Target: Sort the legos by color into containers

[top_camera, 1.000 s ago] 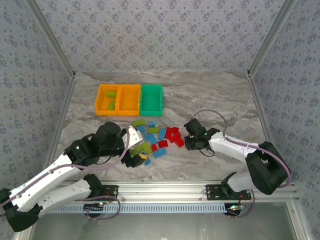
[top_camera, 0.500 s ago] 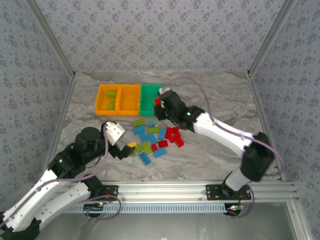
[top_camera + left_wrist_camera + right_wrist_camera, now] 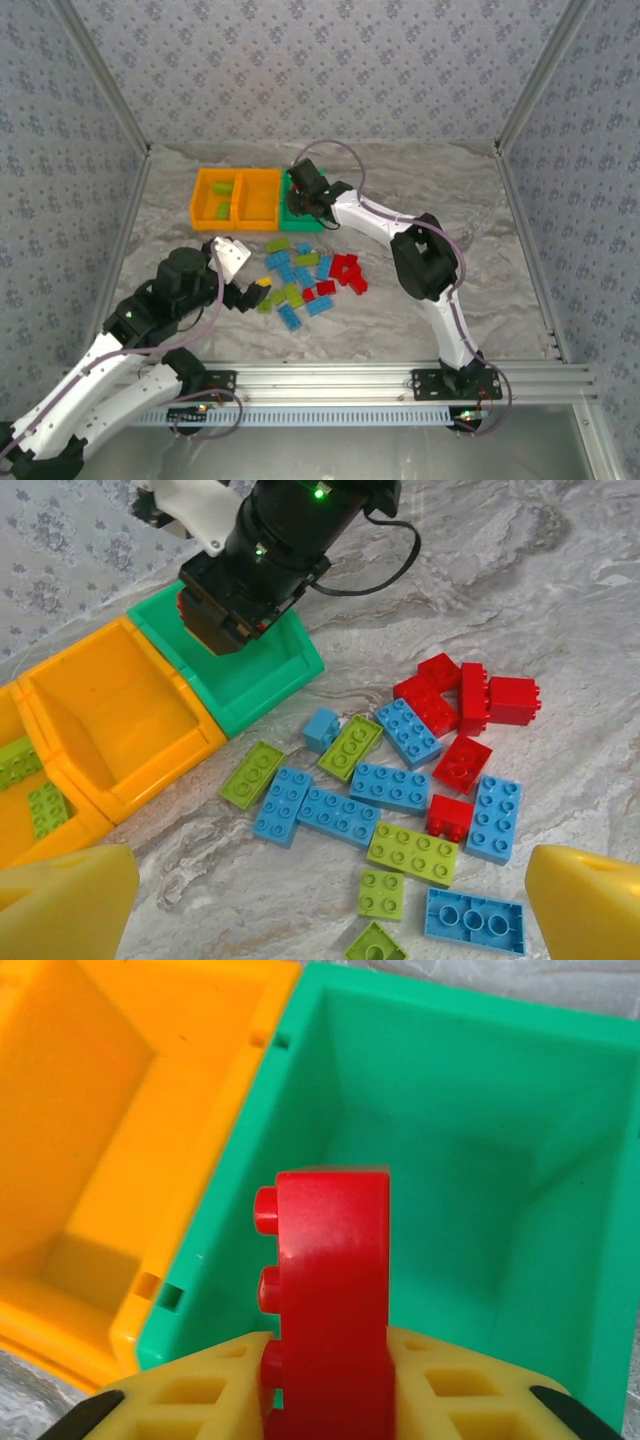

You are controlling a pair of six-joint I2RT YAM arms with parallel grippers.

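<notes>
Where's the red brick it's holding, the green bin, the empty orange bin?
red brick [image 3: 338, 1270]: right wrist view, flat side.
green bin [image 3: 450, 1090]: right wrist view, back wall.
empty orange bin [image 3: 125, 715]: left wrist view, bare floor.

No text, label, brand, number or sign can be read. The red lego [image 3: 335, 1290] between the right arm's fingers [image 3: 450, 1390] shows no legible lettering. Neither do the legos [image 3: 392, 786] on the tabletop or the walls of the containers [image 3: 265, 695].

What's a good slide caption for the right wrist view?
Right claw holds a red lego on edge above the green container, orange container alongside.
</notes>
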